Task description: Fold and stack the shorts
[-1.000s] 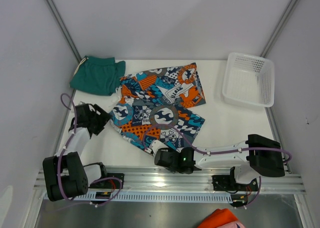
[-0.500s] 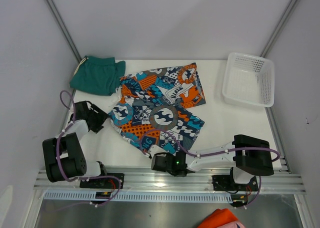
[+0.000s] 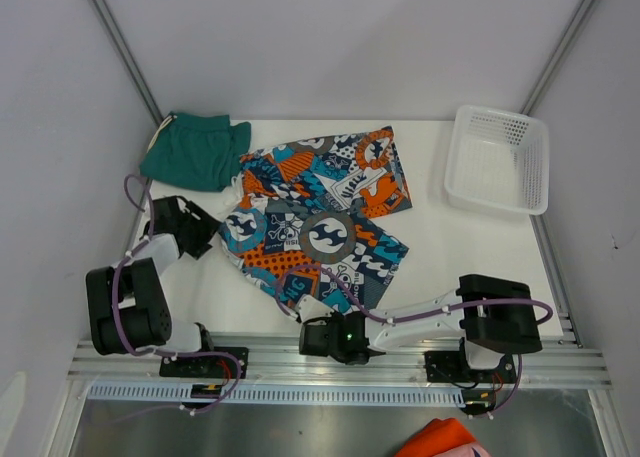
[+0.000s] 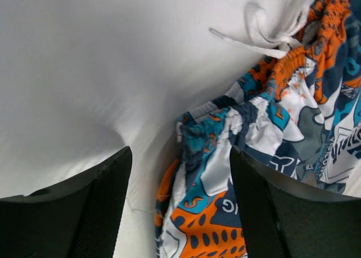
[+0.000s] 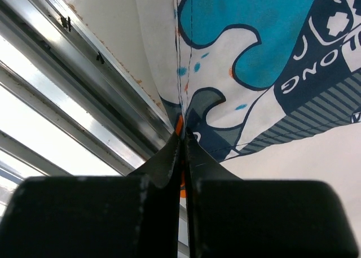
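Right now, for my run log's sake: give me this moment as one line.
printed shorts: spread out | right gripper: shut on near hem | left gripper: open around waistband corner | teal shorts: far left, untouched

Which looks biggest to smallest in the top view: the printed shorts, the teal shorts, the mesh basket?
Largest: printed shorts, spread flat and clearly covering the most table.
Then: white mesh basket and teal-green shorts look too alike to rank; the teal-green pair is folded flat, which hides its full size.
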{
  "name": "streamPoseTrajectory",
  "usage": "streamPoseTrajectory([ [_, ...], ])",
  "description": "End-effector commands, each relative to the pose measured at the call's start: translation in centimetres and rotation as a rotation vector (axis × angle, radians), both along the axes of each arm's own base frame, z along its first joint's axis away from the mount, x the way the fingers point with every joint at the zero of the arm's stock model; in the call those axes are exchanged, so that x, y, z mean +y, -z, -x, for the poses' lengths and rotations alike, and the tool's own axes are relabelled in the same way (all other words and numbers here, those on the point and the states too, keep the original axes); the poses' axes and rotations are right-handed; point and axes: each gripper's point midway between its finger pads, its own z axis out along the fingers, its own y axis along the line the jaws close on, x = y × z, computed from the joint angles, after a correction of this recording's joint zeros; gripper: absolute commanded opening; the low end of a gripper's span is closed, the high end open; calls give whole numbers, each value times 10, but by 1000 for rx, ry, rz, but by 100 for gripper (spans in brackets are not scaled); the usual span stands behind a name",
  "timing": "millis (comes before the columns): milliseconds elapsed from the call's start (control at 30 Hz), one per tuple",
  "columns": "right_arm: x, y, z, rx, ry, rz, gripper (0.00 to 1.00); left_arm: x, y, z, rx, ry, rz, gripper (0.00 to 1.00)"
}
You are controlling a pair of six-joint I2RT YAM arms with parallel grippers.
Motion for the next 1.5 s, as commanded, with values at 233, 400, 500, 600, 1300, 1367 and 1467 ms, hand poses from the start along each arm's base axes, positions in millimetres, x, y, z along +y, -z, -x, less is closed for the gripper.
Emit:
streamPoseTrajectory([
  [233,-11,-19,-22,-149,84,11,0,-20,0,-22,-23,35,1,50],
  [400,-17,-39,-30,-201,140,-16,0,-15,3,-12,-4,1,-24,4],
  [500,-21,-51,-24,-193,155,-24,0,-17,-2,1,6,-9,-21,0],
  [600,-18,-61,-6,-178,149,-56,0,-20,-6,21,12,-30,-30,0],
  [1300,-58,-166,-21,-476,423,-110,0,-25,-59,119,80,-163,-50,0],
  [1367,-56,-181,-39,-499,464,-126,0,-20,-80,114,102,-188,-65,0],
  [1467,-61,-209,-76,-580,528,-126,0,-20,-98,102,149,-196,-50,0],
])
